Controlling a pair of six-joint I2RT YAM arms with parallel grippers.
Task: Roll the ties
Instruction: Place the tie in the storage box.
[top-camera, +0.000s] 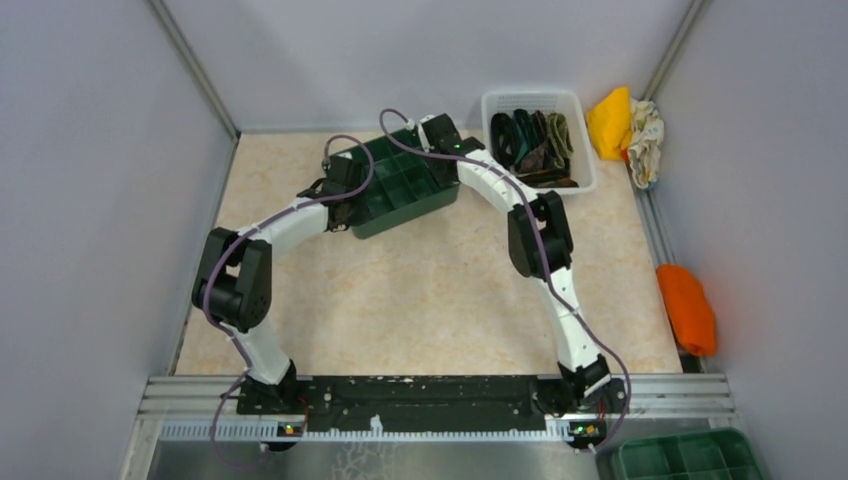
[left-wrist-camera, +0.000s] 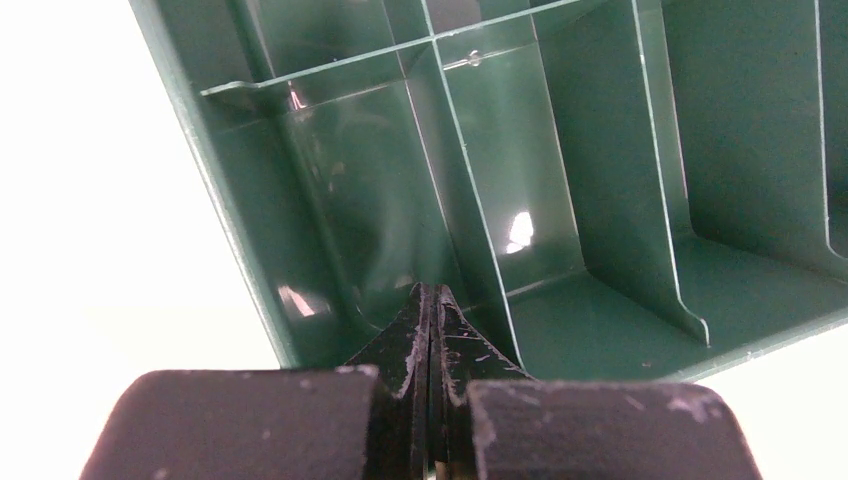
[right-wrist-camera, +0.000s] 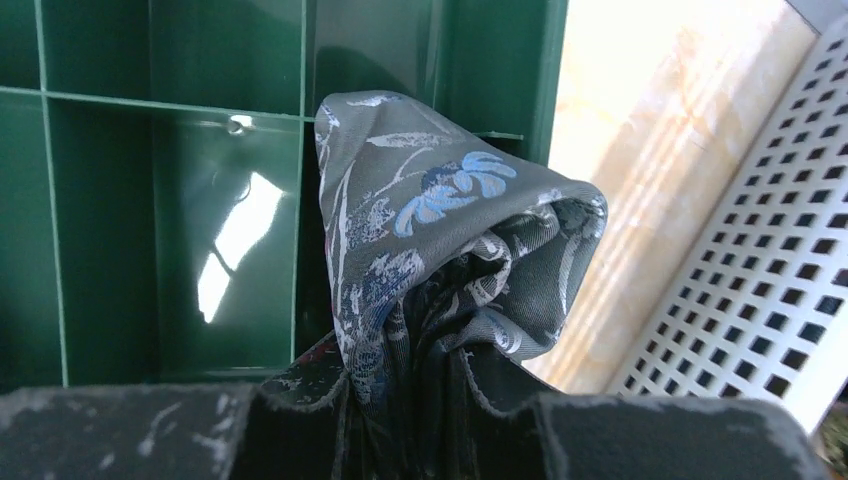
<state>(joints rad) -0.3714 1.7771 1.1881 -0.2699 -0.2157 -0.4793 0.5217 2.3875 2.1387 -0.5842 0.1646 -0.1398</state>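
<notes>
My right gripper (right-wrist-camera: 450, 345) is shut on a rolled grey tie (right-wrist-camera: 450, 240) with a pale blue and white pattern, held over the near right corner of the green divided tray (right-wrist-camera: 170, 200). In the top view the right gripper (top-camera: 432, 132) sits at the tray's (top-camera: 415, 205) right end and hides the tie. My left gripper (left-wrist-camera: 432, 290) is shut and empty, its tips just inside a near compartment of the tray (left-wrist-camera: 600, 200); in the top view it (top-camera: 345, 200) is at the tray's left end. Several dark ties (top-camera: 532, 140) lie in the white basket (top-camera: 584, 150).
A yellow cloth (top-camera: 610, 122) and a patterned cloth (top-camera: 645, 140) lie right of the basket. An orange cloth (top-camera: 687, 305) lies at the right wall. A second green tray (top-camera: 690, 455) sits at the near right. The perforated basket wall (right-wrist-camera: 760, 260) is close to my right gripper.
</notes>
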